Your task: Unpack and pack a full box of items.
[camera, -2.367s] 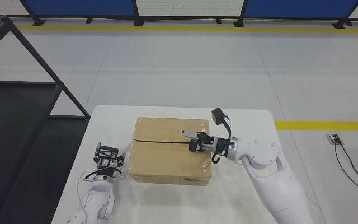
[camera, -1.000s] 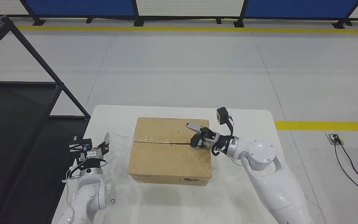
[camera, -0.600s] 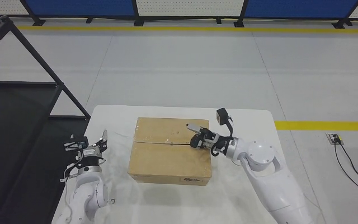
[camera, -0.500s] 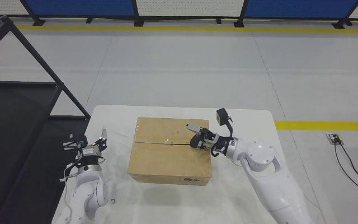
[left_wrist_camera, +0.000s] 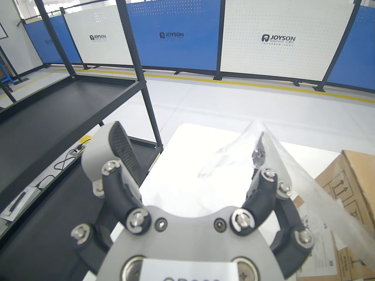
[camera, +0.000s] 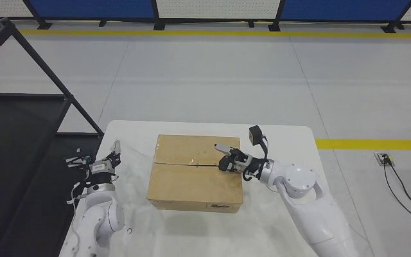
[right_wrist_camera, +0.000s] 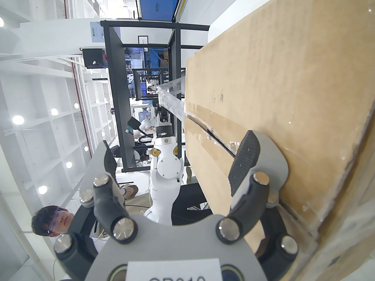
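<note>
Table (camera: pixel 282 138) white, carries cardboard box (camera: pixel 192 180); black rack (camera: pixel 32 128) beside, blue fence (camera: pixel 90 8) behind. L claw (left_wrist_camera: pixel 189 141), R claw (right_wrist_camera: pixel 177 147) spread apart.

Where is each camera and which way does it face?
Top: overhead, looking down at table and box; left arm, right arm show.
Left wrist, on that arm: faces out past the table toward the blue fence; open left pincer, clear tape on it.
Right wrist, on that arm: faces along the box top; open right pincer.
Shared: both wrist views catch box and tape.
</note>
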Robot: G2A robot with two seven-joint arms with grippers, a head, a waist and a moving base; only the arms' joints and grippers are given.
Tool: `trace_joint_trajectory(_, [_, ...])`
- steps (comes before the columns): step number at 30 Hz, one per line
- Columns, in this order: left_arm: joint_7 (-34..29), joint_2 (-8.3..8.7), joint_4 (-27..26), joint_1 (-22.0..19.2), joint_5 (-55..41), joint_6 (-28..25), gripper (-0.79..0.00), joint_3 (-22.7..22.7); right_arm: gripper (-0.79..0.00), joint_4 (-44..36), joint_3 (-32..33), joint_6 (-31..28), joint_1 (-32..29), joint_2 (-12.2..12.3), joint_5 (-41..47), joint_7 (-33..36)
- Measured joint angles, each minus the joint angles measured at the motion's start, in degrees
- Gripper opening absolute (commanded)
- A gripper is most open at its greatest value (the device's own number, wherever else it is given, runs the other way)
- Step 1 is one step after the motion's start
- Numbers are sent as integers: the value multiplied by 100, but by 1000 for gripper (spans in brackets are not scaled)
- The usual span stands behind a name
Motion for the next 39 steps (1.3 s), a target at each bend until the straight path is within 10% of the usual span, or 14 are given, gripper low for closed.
trace_joint_trajectory(28, [-351, -100, 920, 108, 951, -1424, 0, 293, 0, 303, -121, -57, 265, 3, 120, 58])
trace_joint_trajectory(39, [-135, -232, 1525, -427, 1420, -1109, 0, 586, 0, 383, -169, -83, 353, -1, 140, 50])
